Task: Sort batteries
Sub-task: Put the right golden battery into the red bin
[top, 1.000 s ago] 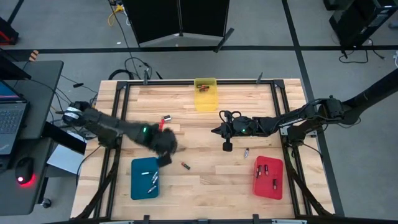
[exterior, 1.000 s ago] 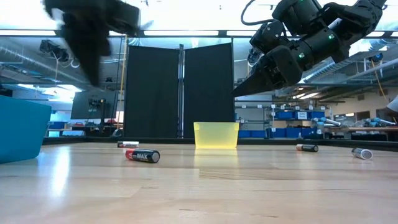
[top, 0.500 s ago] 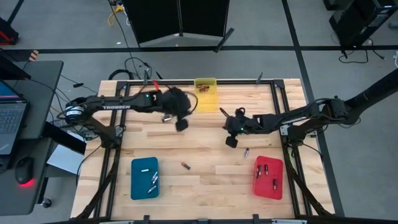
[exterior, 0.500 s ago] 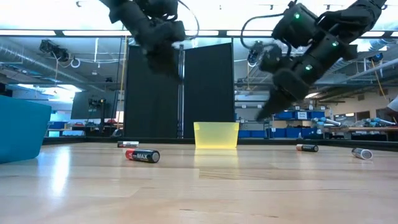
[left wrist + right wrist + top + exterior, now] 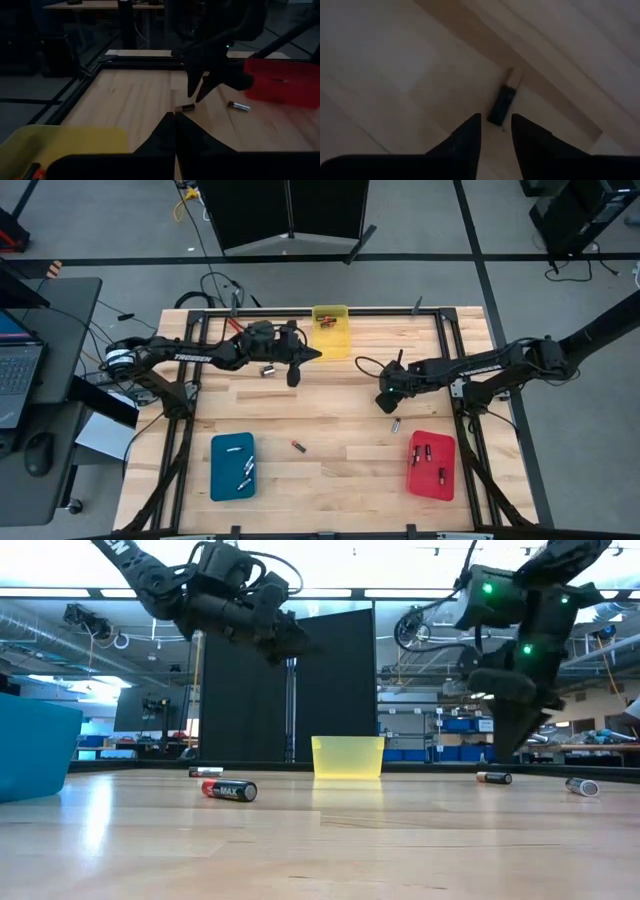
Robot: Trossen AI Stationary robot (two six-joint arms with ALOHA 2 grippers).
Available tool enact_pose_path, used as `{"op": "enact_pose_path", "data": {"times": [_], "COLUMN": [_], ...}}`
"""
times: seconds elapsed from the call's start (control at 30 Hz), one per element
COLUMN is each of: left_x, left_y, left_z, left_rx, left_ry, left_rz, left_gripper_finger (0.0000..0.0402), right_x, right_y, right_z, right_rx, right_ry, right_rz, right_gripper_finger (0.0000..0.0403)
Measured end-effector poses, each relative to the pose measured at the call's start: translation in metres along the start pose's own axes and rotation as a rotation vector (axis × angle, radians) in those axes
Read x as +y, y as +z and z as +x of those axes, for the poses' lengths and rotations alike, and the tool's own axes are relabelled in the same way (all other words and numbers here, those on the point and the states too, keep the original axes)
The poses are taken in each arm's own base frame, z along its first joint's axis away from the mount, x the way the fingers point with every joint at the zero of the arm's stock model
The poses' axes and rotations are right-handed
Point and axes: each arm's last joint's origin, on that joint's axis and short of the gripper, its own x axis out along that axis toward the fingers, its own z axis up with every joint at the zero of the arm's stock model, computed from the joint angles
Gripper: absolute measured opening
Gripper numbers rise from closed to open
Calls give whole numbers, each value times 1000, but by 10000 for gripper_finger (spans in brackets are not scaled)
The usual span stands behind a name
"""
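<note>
A small dark cylindrical battery (image 5: 503, 102) with a pale metal end lay on the light wooden table (image 5: 330, 395), right of centre, just beyond the tips of the right gripper (image 5: 496, 131), whose two dark fingers stood apart above it without touching. A silvery-grey battery (image 5: 396, 424) lay just nearer, beside the red tray (image 5: 432, 467). The left gripper (image 5: 174, 118), fingers pressed together and empty, hung near the far yellow bin (image 5: 331, 332).
</note>
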Motion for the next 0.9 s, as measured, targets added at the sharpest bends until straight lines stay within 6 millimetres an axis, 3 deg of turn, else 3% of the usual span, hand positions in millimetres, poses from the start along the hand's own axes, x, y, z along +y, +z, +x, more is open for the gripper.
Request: {"op": "enact_pose_path", "data": {"times": [0.17, 0.4, 0.53, 0.63, 0.77, 0.9], "left_x": [-1, -1, -1, -1, -1, -1], "left_y": [-8, -9, -10, -10, -10, -11], "left_z": [-3, -3, -3, -3, -3, -3], "left_rx": [-5, -1, 8, 8, 8, 7], "left_ry": [9, 10, 10, 9, 9, 9], "left_rz": [-12, -27, -29, -29, -28, -27], "left_gripper_finger": [6, 7, 7, 7, 7, 7], "right_x": [0, -5, -7, -7, -7, 1], "right_y": [3, 13, 17, 18, 19, 25], "right_z": [9, 31, 41, 43, 34, 2], "right_rx": [13, 34, 49, 57, 34, 16], "right_ry": [-21, -72, -89, -85, -65, -47], "right_rz": [25, 51, 44, 23, -1, -17], "right_gripper_finger": [141, 139, 120, 80, 55, 55]}}
